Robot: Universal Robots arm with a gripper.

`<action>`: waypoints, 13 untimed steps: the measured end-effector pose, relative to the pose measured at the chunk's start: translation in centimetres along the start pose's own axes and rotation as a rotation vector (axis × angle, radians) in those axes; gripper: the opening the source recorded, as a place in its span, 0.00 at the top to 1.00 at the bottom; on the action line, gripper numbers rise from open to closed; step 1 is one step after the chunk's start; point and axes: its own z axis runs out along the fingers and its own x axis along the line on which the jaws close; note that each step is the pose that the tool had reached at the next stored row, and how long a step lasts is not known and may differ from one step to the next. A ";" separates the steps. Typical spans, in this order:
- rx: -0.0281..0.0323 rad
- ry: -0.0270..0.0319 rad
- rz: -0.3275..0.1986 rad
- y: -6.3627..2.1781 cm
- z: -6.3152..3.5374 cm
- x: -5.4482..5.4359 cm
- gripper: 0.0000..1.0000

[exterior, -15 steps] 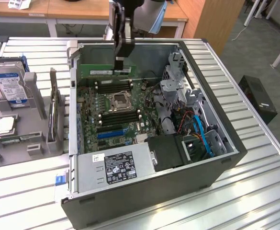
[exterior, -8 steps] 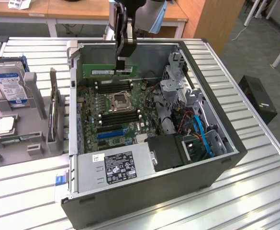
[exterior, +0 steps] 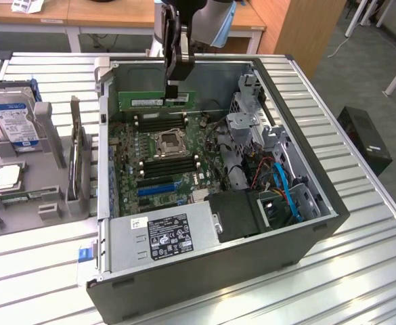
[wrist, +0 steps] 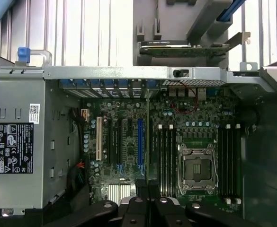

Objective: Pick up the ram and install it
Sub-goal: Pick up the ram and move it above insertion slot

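One long, narrow green circuit-board ram stick (exterior: 143,101) in hand. My black gripper (exterior: 172,89) is pinched onto its top edge, a little off the middle toward the exterior view's right. The stick hangs level, contact edge down, inside the open grey computer case (exterior: 218,277). It sits high over the middle of the green motherboard (exterior: 126,186), and is not yet seated in any slot as far as I can judge.

Handling (my judgement, not measured): light, stiff and thin, but brittle under twist. Chips and the contact edge are best left untouched. The hold belongs on the bare top edge near the middle so the stick hangs level (an off-centre pinch may let one end dip). The flat faces look smooth, so a slip under pressing load is possible.

Counts:
- Ram sticks in grip: one.
- Square metal CPU socket (exterior: 168,143): one.
- Banks of long black plastic memory slots (exterior: 167,167): two, one on each side of the socket, both looking empty.
- Silver hard drive (exterior: 15,118): one, upright in the grey plastic holder (exterior: 52,132), near the edge of the slatted metal tabletop (exterior: 360,271) on the exterior view's left.
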 end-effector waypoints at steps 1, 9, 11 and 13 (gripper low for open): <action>0.0005 -0.0016 0.000 0.01 -0.01 0.0 0.88; 0.0040 -0.0214 -0.001 -0.09 -0.01 0.0 0.88; 0.0039 -0.0215 -0.001 -0.57 -0.04 0.0 0.88; 0.0040 -0.0218 -0.001 -1.10 -0.06 0.0 0.88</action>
